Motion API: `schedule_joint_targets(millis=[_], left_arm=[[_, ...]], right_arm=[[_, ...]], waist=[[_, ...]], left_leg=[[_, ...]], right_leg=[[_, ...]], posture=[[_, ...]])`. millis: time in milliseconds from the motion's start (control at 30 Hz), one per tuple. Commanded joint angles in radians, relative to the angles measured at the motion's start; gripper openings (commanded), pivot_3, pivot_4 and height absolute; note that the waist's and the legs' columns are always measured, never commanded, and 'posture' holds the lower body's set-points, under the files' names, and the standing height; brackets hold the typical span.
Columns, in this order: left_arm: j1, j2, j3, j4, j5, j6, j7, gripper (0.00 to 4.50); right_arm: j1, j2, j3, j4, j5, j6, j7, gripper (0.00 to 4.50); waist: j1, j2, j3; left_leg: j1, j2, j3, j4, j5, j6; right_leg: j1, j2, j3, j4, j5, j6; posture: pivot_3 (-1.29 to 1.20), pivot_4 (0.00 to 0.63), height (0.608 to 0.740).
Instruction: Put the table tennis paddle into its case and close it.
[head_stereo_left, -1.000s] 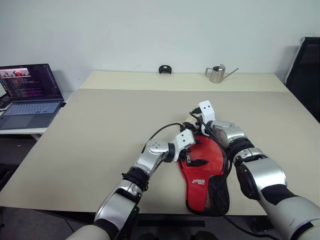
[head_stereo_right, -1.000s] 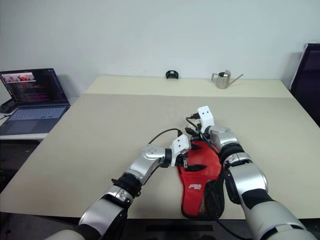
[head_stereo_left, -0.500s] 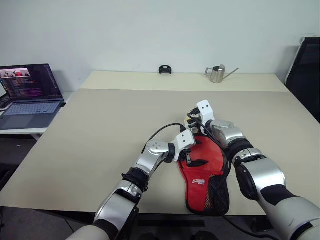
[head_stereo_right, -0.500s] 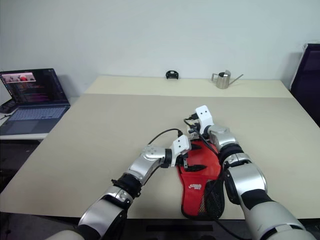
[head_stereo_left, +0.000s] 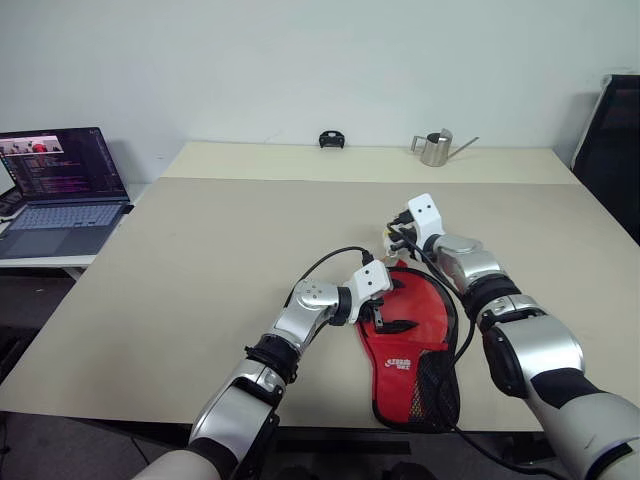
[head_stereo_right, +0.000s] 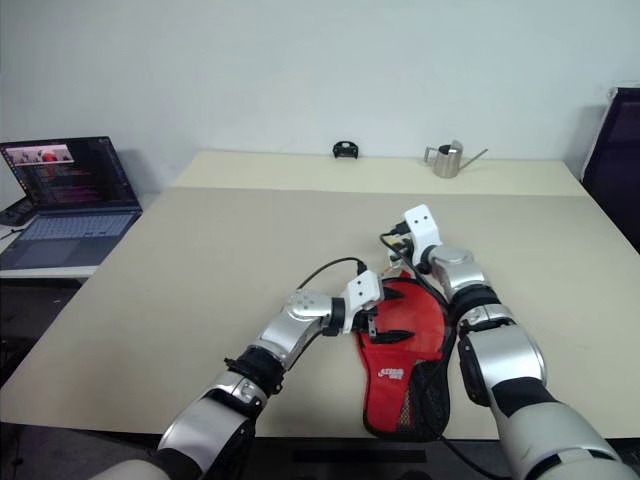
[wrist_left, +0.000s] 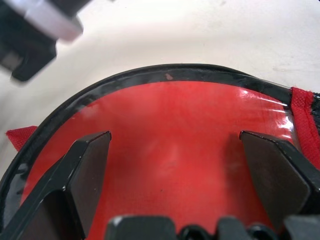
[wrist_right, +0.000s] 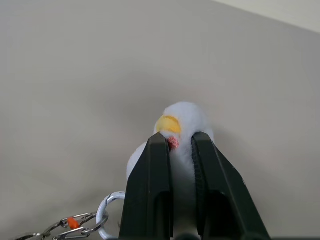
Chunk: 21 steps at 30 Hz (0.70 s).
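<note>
The case (head_stereo_left: 405, 340) lies red side up near the table's front edge, its white logo and black mesh pocket toward me. My left gripper (head_stereo_left: 388, 312) rests over the case's round part, open, with its fingers (wrist_left: 90, 160) spread across the red face inside a glossy black rim. At the case's far end my right gripper (wrist_right: 180, 140) is shut on a small white fluffy charm (wrist_right: 182, 117) with a yellow beak. That charm hangs on a metal ring (wrist_right: 107, 207) and a chain. The paddle is hidden.
An open laptop (head_stereo_left: 60, 185) stands on a side table at the left. A metal watering can (head_stereo_left: 435, 148) and a small black object (head_stereo_left: 330, 139) sit at the table's far edge. A dark chair (head_stereo_left: 612, 140) stands at the right.
My right gripper has shut on the white charm and moved to the right and slightly up with it. The left gripper has stayed open on the case.
</note>
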Motion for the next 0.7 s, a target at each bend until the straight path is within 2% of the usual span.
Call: schedule_joint_targets(millis=[33, 267, 433, 700], left_arm=[[0.025, -0.009, -0.048, 0.065, 0.043, 0.009, -0.011, 4.5], [0.017, -0.022, -0.055, 0.11, 0.052, -0.004, -0.018, 4.5], [0.011, -0.027, -0.057, 0.141, 0.058, -0.018, -0.019, 4.5], [-0.004, -0.045, -0.051, 0.174, 0.054, -0.019, -0.023, 4.5]], right_arm=[[-0.011, -0.056, -0.031, -0.057, 0.001, -0.022, -0.006, 0.14], [0.027, -0.118, -0.039, -0.127, 0.005, 0.01, 0.01, 0.14], [0.099, -0.169, -0.044, -0.252, 0.009, 0.082, 0.023, 0.14], [0.332, -0.244, -0.066, -0.686, 0.04, 0.336, 0.038, 0.14]], waist=[[0.0, 0.0, 0.0], [0.003, 0.001, -0.001], [0.01, 0.001, -0.001], [0.024, 0.002, -0.001]], left_leg=[[0.0, 0.0, 0.0, 0.0, 0.0, 0.0], [0.0, 0.0, 0.0, 0.002, 0.0, 0.0], [0.0, 0.0, -0.001, 0.004, 0.0, 0.001], [0.0, -0.001, -0.002, 0.004, -0.002, 0.004]], right_leg=[[0.0, 0.0, 0.0, 0.0, 0.0, 0.0], [0.001, 0.0, -0.001, 0.0, 0.0, 0.0], [0.003, 0.0, -0.001, 0.0, 0.0, 0.0], [0.003, 0.0, -0.001, 0.0, 0.0, 0.0]], posture=[[0.0, 0.15, 0.74], [0.0, 0.15, 0.74], [0.0, 0.15, 0.74], [0.0, 0.15, 0.74]])
